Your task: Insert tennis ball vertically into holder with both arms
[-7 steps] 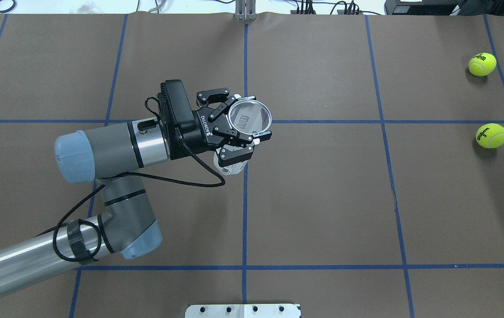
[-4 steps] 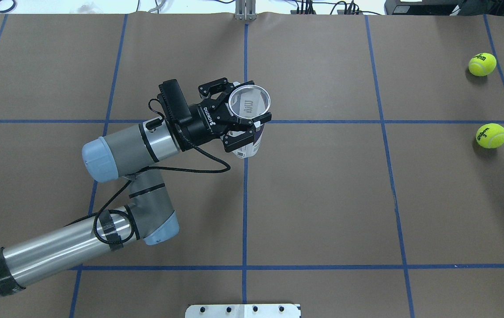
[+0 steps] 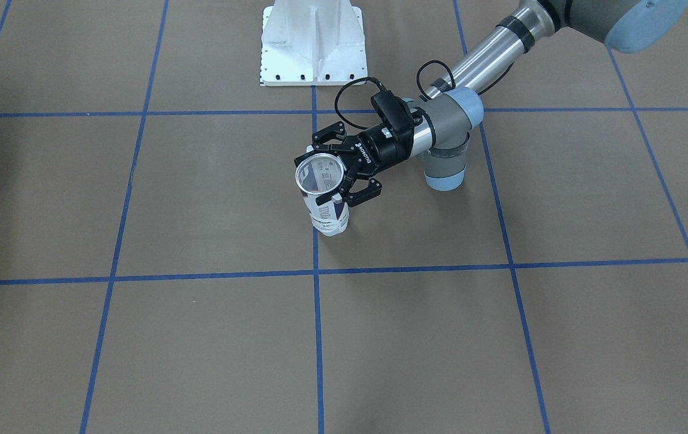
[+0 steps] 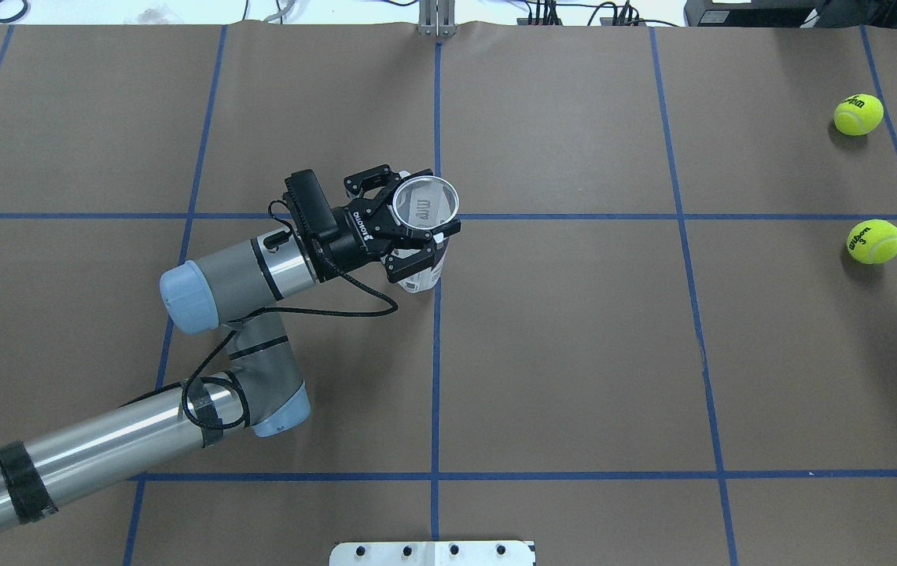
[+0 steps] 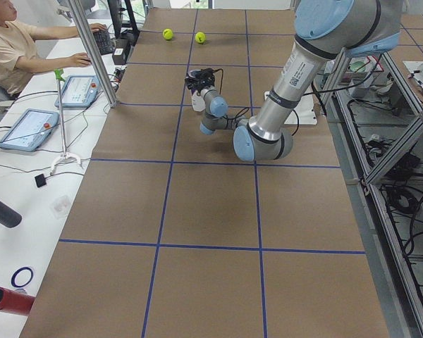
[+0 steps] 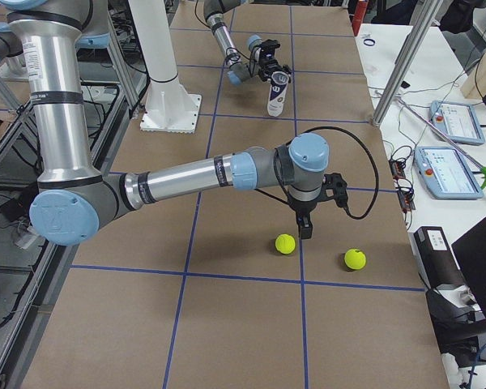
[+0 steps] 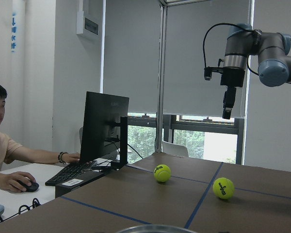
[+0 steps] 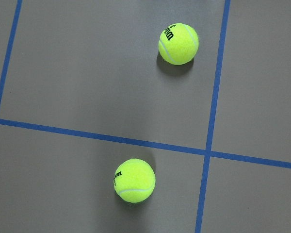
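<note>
The holder [image 4: 426,206], a clear tennis-ball can with a metal rim and white-and-navy label, is upright near the table's middle, open end up; it also shows in the front view [image 3: 324,208]. My left gripper [image 4: 421,226] is shut on its upper part from the side. Two yellow tennis balls [image 4: 858,115] [image 4: 873,241] lie at the far right. My right gripper [image 6: 305,227] hovers above them, pointing down; it is open. The right wrist view shows both balls [image 8: 178,43] [image 8: 134,180] below, no fingers.
The white pedestal base [image 3: 313,42] stands at the robot's edge of the table. Blue tape lines grid the brown table. An operator [image 5: 7,42] sits at a desk beyond the far table edge, with tablets and a monitor [image 7: 104,127].
My left arm has moved the holder slightly left and lowered it, the wrist turning; the rim looks smaller. The balls have not moved.
</note>
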Controlling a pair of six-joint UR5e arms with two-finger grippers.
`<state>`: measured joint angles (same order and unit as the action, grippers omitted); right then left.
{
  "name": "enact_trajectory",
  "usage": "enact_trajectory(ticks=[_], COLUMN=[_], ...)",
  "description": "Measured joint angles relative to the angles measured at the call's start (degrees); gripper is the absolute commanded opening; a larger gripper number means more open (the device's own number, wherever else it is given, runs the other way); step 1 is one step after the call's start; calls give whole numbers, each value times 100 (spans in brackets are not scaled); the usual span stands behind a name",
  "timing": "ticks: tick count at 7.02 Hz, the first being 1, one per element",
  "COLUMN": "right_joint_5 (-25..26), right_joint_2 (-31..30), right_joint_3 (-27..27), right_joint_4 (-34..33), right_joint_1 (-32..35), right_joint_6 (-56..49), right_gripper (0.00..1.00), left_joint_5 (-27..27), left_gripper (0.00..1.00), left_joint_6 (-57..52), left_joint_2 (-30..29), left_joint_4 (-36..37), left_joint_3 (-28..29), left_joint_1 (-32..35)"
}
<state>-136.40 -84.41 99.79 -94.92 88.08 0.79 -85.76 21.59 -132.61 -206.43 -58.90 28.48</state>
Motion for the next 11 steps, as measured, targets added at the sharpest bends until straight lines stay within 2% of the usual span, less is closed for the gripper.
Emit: enact_trajectory(ticks=[1, 4, 7, 11], right_joint_5=[-9, -82, -81, -71], right_joint_2=[2, 4, -2, -19], right_joint_3=[-1, 124, 377, 418], right_joint_4=[0, 8, 9, 9], right_joint_1=[-1, -114, -293, -326], right_joint_6=[7, 413, 913, 967], right_gripper=[100, 100, 100, 100], left_joint_5=[10, 39, 41, 49], left_gripper=[37, 49, 51, 55], left_joint_6=[2, 17, 20, 27], left_joint_2=[-4, -15, -7, 11], left_joint_4=[-2, -3, 0, 4], left_joint_3=[18, 15, 1, -94], left_joint_1=[-36, -161, -182, -133])
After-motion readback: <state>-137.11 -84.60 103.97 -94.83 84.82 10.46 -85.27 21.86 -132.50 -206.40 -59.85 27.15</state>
